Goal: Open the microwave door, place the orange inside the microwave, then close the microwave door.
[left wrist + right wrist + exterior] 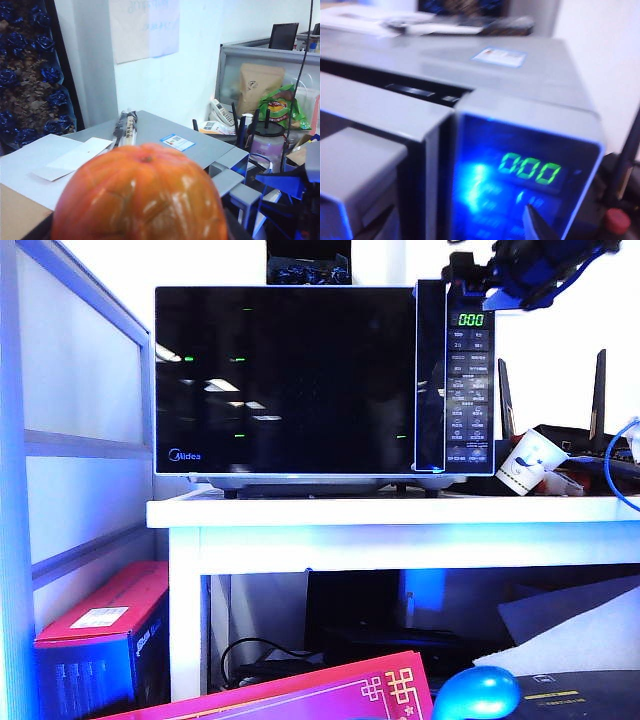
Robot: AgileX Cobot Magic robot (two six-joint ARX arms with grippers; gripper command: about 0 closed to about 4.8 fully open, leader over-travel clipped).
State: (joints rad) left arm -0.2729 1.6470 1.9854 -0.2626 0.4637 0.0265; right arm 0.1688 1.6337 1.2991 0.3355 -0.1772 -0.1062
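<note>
Orange [140,195] sits gripped in the left hand above the microwave [320,380]. Right hand [537,227], partly open, hovers at the keypad; it may press buttons instead of catching the shut microwave door [285,380].

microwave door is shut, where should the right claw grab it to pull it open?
Grip the tall black handle strip at the door's right edge, beside the keypad. Come straight at the front, one finger on each side of the strip. The right claw hangs near the microwave's top right corner.
</note>
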